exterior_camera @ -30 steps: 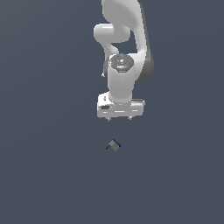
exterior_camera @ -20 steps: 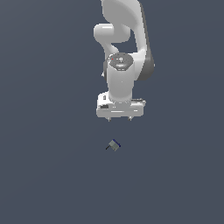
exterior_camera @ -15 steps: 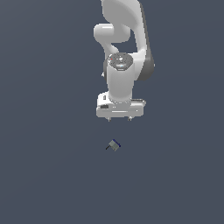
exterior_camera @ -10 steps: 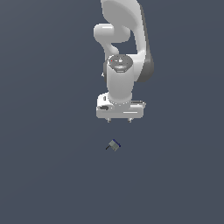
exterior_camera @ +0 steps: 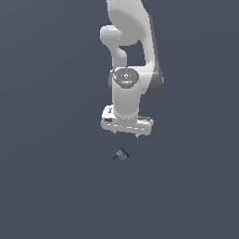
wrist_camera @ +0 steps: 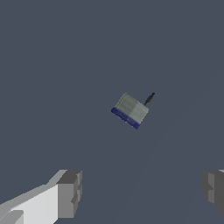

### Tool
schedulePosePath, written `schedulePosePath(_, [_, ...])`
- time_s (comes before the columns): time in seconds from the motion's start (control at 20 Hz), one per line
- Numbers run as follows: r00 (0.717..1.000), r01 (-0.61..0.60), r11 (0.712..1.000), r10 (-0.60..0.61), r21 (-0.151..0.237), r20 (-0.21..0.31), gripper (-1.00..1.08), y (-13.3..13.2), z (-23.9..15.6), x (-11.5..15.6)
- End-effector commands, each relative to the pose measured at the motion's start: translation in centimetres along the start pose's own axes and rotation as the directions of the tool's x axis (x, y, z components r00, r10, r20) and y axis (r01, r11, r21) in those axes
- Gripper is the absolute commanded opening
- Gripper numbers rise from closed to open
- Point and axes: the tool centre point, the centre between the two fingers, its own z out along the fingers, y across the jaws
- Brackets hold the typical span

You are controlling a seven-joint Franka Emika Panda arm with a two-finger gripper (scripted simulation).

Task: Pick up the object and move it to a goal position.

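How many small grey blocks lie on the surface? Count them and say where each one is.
1. The grey block with a dark blue edge lies alone on the flat surface, just below the open gripper in the exterior view, untouched. Nothing shows that could hide another.

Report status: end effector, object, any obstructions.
End effector open, empty, above the surface. Small grey block lying free, not between the fingers. Nothing in the way.
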Motion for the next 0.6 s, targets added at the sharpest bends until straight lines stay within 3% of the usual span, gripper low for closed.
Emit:
schedulePosePath(0.0, [0.998, -0.064, 0.998, 0.064, -0.002, 0.000, 1.00, 0.2, 0.7, 0.7])
schedulePosePath(0.25, [0.978, -0.206, 0.978, 0.206, -0.007, -0.002, 1.00, 0.5, 2.5, 2.2])
schedulePosePath(0.55, [0.930, -0.368, 0.930, 0.368, -0.016, -0.009, 1.00, 1.0, 4.6, 3.9])
